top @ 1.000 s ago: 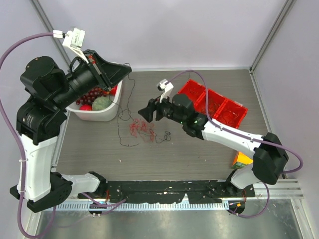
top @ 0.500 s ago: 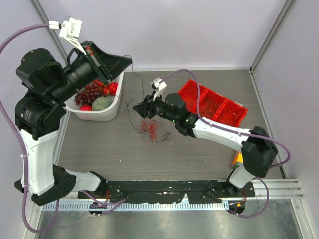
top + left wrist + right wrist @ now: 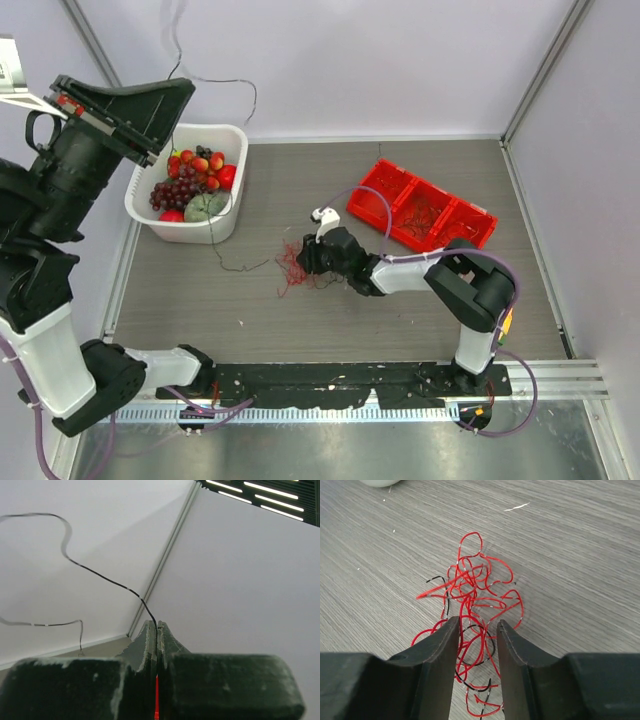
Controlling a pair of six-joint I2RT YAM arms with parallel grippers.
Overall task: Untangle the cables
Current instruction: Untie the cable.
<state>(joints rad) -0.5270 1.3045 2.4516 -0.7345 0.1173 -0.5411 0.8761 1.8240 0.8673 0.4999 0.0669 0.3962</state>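
Note:
The cables (image 3: 293,264) are a small, mostly red tangle with a few black strands, lying on the table at the centre. My right gripper (image 3: 304,256) is down at the tangle. In the right wrist view its jaws stand a little apart (image 3: 477,626), with strands of the tangle (image 3: 475,592) between and ahead of them. My left gripper (image 3: 186,90) is raised high at the far left, shut on a thin black wire (image 3: 107,579). The wire loops up along the back wall and hangs down to the table (image 3: 243,268).
A white bowl (image 3: 228,133) full of fruit stands at the back left, under the hanging wire. A red compartment tray (image 3: 420,212) holding more wires lies to the right of the tangle. The side walls are close on both sides.
My left arm has swung up and to the left, drawing the black wire out long. My right gripper has come down toward me, low on the table at the tangle.

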